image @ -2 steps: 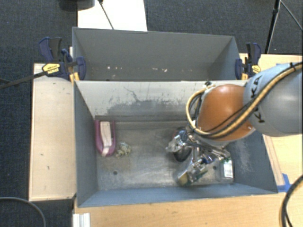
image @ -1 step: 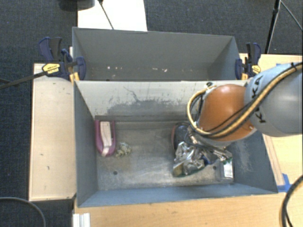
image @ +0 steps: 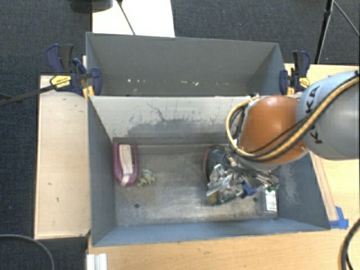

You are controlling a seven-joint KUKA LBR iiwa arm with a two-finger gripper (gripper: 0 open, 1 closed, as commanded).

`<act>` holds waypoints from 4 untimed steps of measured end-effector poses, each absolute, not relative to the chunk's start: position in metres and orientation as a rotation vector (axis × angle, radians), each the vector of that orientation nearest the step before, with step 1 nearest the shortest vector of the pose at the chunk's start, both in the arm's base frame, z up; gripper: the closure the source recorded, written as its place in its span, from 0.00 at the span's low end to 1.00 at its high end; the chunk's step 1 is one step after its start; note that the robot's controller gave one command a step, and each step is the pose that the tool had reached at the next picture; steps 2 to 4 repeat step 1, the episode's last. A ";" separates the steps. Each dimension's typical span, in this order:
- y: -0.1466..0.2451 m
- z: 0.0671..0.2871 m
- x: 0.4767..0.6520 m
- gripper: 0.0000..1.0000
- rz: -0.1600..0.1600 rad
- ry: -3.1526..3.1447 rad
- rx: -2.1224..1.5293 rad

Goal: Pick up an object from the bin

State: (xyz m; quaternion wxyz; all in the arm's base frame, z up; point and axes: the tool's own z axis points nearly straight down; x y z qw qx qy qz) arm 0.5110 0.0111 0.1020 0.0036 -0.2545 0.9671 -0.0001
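My gripper (image: 221, 188) is low in the right half of the bin, close to the floor, under the orange wrist cover. A dark rounded thing (image: 214, 158) lies just behind it and touches or nearly touches it. A small blue piece (image: 248, 191) shows at the gripper's right side. Further right, a small white and grey bottle-like thing (image: 270, 200) with a green top lies by the bin's right wall. Whether anything is held is hidden by the gripper's metal parts.
A purple and white oblong thing (image: 125, 163) lies along the left wall, and a small crumpled beige lump (image: 147, 177) sits beside it. Bare floor stretches between them and the gripper. The arm comes in from the right.
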 end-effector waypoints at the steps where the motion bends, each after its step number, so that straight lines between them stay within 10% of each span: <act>1: 0.011 0.114 0.512 1.00 0.000 3.032 -0.791; 4: 0.011 0.114 0.512 1.00 0.000 3.032 -0.791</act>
